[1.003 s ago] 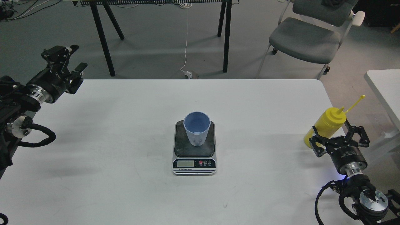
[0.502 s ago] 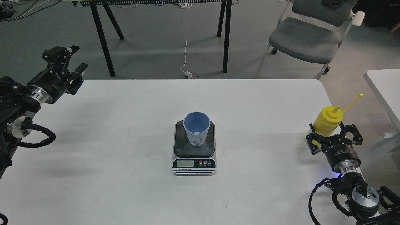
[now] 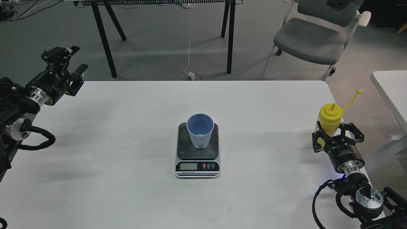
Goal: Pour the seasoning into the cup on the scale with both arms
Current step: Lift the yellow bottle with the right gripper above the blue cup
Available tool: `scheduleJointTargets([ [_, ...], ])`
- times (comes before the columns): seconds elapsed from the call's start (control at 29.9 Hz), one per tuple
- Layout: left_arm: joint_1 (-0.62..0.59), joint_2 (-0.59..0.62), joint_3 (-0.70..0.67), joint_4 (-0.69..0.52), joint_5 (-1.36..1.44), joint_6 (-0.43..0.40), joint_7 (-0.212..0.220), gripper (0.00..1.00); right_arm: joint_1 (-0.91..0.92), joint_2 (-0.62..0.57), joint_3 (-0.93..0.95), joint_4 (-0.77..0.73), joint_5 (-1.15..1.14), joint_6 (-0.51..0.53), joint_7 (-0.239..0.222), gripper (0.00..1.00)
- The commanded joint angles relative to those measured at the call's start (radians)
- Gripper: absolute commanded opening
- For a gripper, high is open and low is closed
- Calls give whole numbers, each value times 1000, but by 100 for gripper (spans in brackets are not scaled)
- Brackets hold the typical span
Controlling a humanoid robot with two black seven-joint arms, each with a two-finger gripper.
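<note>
1. Head view: the yellow plastic squeeze bottle [image 3: 330,120] now stands straighter than a second ago, at the white table's [image 3: 127,133] right edge.
2. The right gripper [image 3: 337,135] has its fingers closed around the bottle.
3. The left gripper [image 3: 65,62] hangs open, far left.
4. The light-blue plastic cup [image 3: 200,130] sits on the flat grey kitchen scale [image 3: 197,152], well apart from the bottle.
</note>
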Motion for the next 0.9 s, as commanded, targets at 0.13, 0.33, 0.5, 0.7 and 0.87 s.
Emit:
scheduleJointTargets([
  [0.13, -6, -9, -7, -5, 0, 0, 0, 65, 244, -94, 3, 8, -447, 0, -13, 48],
  [0.33, -23, -18, -8, -5, 0, 0, 0, 65, 506, -105, -33, 48, -938, 0, -28, 48],
  [0.5, -46, -19, -11, -5, 0, 0, 0, 65, 652, -107, -148, 186, -1192, 0, -41, 49],
  [0.7, -63, -35, -13, -5, 0, 0, 0, 65, 763, -97, -322, 324, -1443, 0, -41, 49],
  [0.87, -63, -41, -13, -5, -2, 0, 0, 65, 809, -67, -357, 343, -1617, 0, -30, 49],
])
